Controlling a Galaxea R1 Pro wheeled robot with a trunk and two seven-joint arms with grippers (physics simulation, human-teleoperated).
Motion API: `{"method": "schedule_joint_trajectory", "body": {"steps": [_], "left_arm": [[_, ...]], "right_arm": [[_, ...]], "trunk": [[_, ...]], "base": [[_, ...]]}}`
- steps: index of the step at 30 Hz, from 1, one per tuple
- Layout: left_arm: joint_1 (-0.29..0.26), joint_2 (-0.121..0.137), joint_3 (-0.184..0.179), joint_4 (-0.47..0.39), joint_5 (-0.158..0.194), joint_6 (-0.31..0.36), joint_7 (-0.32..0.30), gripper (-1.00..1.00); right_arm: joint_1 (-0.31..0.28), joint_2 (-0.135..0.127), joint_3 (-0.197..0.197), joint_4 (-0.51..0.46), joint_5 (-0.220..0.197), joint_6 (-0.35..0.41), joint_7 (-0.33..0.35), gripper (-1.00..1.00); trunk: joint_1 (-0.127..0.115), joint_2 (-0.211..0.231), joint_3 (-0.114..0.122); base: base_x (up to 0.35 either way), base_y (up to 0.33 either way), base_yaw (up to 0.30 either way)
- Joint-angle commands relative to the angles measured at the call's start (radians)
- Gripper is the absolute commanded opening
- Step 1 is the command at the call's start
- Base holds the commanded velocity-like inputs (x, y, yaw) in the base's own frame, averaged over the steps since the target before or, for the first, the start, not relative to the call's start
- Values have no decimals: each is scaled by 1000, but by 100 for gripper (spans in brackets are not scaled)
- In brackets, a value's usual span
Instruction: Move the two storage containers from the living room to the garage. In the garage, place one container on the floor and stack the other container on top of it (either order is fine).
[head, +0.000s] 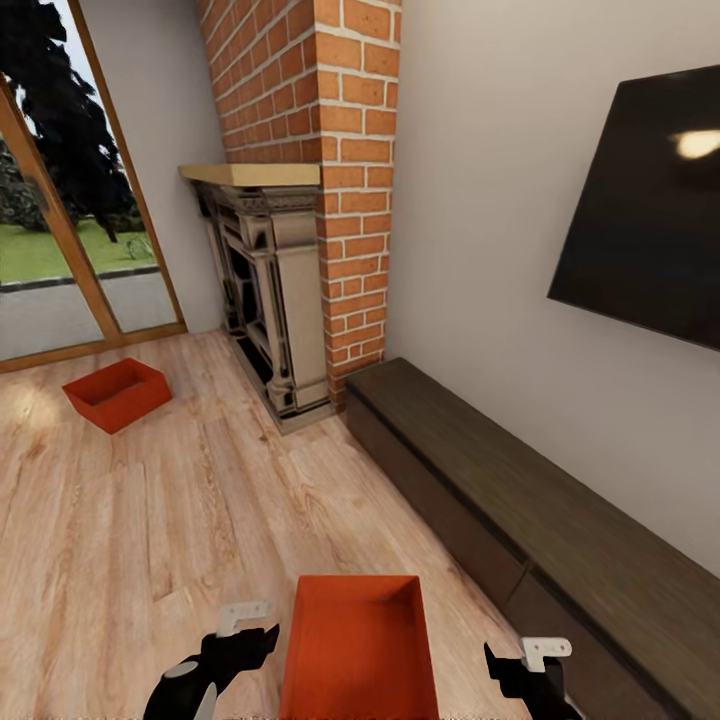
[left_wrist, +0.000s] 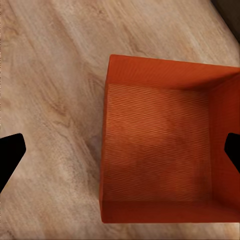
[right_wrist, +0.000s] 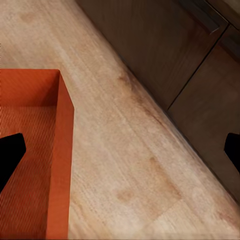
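flanking a thin-walled orange-red rectangular open bin (head: 360, 650) on light wood planks (head: 150, 520): left gripper (head: 243, 633) and right gripper (head: 520, 668), both spread apart, empty.

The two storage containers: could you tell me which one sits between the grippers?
The near container, beside the dark cabinet; the other container sits far off by the glass door.

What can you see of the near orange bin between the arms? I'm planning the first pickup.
The near bin is an orange-red, open-top rectangular container with thin, slightly flared walls and no lid. It looks like matte plastic with a finely ribbed bottom, and it is empty. It sits upright and flat on the light wood floor, between the left gripper and the right gripper, neither touching it. The dark low cabinet lies to its right, apart from it.
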Motion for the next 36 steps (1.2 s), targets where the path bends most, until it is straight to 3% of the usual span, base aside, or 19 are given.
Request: {"method": "schedule_joint_trajectory", "body": {"steps": [1,36], "left_arm": [[0,-1,2,-1,7,6,-3,100],[0,-2,2,0,7,6,-2,100]], "right_arm": [[-1,0,0,1,-3,-3,3,100],[-1,0,1,1,-1,-3,10,100]], "trunk": [[0,-1,-3],[0,-1,-59]], "base": [[0,0,62],[0,0,12]]}}
